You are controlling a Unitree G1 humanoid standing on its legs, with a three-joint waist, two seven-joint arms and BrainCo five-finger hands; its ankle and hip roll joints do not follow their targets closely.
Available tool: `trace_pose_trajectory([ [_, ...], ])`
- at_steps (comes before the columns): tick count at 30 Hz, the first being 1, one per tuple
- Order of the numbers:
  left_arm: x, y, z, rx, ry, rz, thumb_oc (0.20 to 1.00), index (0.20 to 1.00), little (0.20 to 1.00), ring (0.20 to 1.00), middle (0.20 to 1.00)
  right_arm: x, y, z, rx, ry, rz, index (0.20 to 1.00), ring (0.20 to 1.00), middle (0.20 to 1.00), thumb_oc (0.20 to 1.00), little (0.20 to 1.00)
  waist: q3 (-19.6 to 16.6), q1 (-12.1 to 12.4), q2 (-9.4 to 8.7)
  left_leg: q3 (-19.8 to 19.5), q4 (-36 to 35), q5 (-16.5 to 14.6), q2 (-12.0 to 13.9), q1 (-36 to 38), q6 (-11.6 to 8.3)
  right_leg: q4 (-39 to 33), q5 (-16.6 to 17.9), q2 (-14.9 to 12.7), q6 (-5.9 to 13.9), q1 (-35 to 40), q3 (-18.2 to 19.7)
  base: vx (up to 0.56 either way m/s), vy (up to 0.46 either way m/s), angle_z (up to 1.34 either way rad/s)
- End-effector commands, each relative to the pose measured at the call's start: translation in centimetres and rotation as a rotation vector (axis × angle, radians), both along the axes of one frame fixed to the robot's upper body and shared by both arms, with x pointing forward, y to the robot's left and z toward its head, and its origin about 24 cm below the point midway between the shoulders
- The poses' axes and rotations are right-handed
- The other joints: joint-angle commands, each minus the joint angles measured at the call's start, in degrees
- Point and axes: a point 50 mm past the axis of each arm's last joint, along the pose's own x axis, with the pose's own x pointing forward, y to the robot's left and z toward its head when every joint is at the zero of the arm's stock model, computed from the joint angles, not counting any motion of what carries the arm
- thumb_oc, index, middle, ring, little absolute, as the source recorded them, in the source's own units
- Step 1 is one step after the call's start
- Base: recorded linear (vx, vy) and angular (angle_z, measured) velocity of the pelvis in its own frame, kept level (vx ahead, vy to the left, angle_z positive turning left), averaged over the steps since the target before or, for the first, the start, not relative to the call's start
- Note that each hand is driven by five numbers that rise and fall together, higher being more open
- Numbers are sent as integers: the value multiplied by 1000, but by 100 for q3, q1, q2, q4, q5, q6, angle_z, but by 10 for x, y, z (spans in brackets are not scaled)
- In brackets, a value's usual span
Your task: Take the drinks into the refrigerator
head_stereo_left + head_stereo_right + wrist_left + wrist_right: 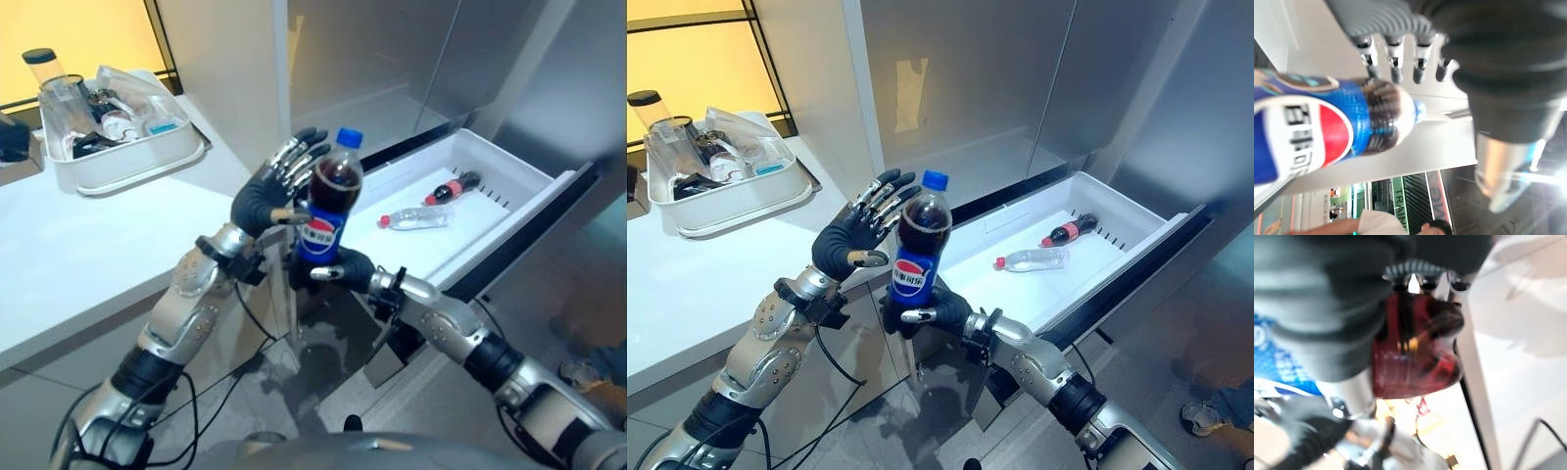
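A dark cola bottle (327,201) with a blue cap and blue label stands upright in the air between my two hands. My right hand (338,271) is curled round its lower part, seen close in the right wrist view as the bottle base (1418,352). My left hand (276,189) is beside the bottle with its fingers (1396,68) spread and straight, apart from the bottle (1327,134). The white refrigerator drawer (509,176) is pulled out to the right. A clear water bottle (415,218) and a small red-labelled cola bottle (453,188) lie inside it.
A white counter (78,255) runs along the left, bearing a white tray (127,162) of clear containers and packets. The grey refrigerator front (411,59) rises behind the drawer. A person's shoe (1205,416) shows on the floor at lower right.
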Motion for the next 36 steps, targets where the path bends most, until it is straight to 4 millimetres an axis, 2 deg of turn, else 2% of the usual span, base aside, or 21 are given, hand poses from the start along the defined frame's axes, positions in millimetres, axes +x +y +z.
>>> trace_pose_trajectory([
  [1, -10, -3, 19, -77, -115, -44, 1000, 1000, 1000, 1000, 1000, 19, -9, 77, 312, -264, -94, 200, 200, 200, 200, 200, -84, 89, 5, -330, 13, -385, -63, 111, 110, 790, -499, -289, 532, 56, -264, 0, 0, 0],
  [6, -10, 3, 18, -87, -107, -18, 1000, 1000, 1000, 1000, 1000, 22, -22, 79, 340, -273, -166, 200, 200, 200, 200, 200, -102, 85, 4, -334, 10, -396, -64, 130, 108, 790, -511, -282, 534, 76, -265, 0, 0, 0],
  [13, -13, 16, 19, -91, -125, 39, 1000, 1000, 1000, 1000, 1000, 27, -59, 86, 318, -344, -316, 200, 200, 200, 200, 200, -113, 68, 6, -353, 7, -408, -70, 140, 113, 800, -522, -276, 533, 75, -272, 0, 0, 0],
  [14, -13, 16, 19, -91, -125, 39, 1000, 1000, 1000, 1000, 1000, 27, -59, 86, 318, -344, -316, 200, 200, 200, 200, 200, -113, 68, 7, -353, 7, -408, -70, 140, 113, 800, -522, -276, 533, 75, -273, 0, 0, 0],
  [15, -14, 22, 18, -91, -126, 65, 1000, 1000, 1000, 1000, 1000, 26, -74, 90, 277, -388, -363, 200, 200, 200, 200, 200, -114, 57, 3, -350, 8, -411, -70, 141, 112, 802, -523, -277, 537, 72, -274, 0, 0, 0],
  [24, -23, 62, 13, -18, -147, 245, 1000, 1000, 1000, 1000, 1000, 20, -152, 98, -67, -532, -606, 200, 200, 200, 200, 200, -85, 61, -40, -373, 17, -424, -79, 109, 111, 823, -535, -280, 540, 34, -290, 1, -1, 0],
  [26, -25, 64, 14, -23, -148, 244, 1000, 1000, 1000, 1000, 1000, 20, -158, 101, -102, -549, -617, 200, 200, 200, 200, 200, -77, 70, -50, -374, 19, -420, -79, 101, 112, 824, -536, -281, 541, 29, -293, 0, 0, 0],
  [27, -26, 68, 12, -31, -135, 248, 1000, 1000, 1000, 1000, 1000, 24, -172, 99, -165, -538, -670, 200, 200, 200, 200, 200, -49, 105, -71, -381, 25, -413, -81, 85, 115, 827, -528, -279, 538, 18, -289, 0, 0, 0],
  [28, -27, 68, 12, -31, -135, 249, 1000, 1000, 1000, 1000, 1000, 24, -172, 99, -165, -538, -669, 200, 200, 200, 200, 200, -49, 104, -70, -380, 25, -413, -81, 85, 115, 828, -528, -278, 538, 18, -289, 0, 0, 0],
  [29, -29, 71, 13, -30, -137, 245, 1000, 1000, 1000, 1000, 1000, 27, -183, 106, -270, -574, -688, 200, 200, 200, 200, 200, -9, 139, -81, -389, 29, -401, -82, 58, 113, 824, -527, -277, 538, -1, -295, -36, -11, 1],
  [31, -31, 69, 14, -25, -144, 225, 1000, 1000, 1000, 1000, 1000, 35, -197, 104, -315, -542, -752, 200, 200, 200, 200, 200, 53, 209, -97, -404, 35, -382, -79, 18, 108, 825, -519, -277, 536, -28, -311, -52, -17, 4],
  [36, -32, 69, 18, -13, -164, 212, 1000, 1000, 1000, 1000, 1000, 50, -212, 113, -530, -573, -788, 200, 200, 200, 200, 200, 277, 323, -98, -464, 65, -314, -78, -116, 108, 883, -517, -279, 521, -160, -352, -65, -15, 4],
])
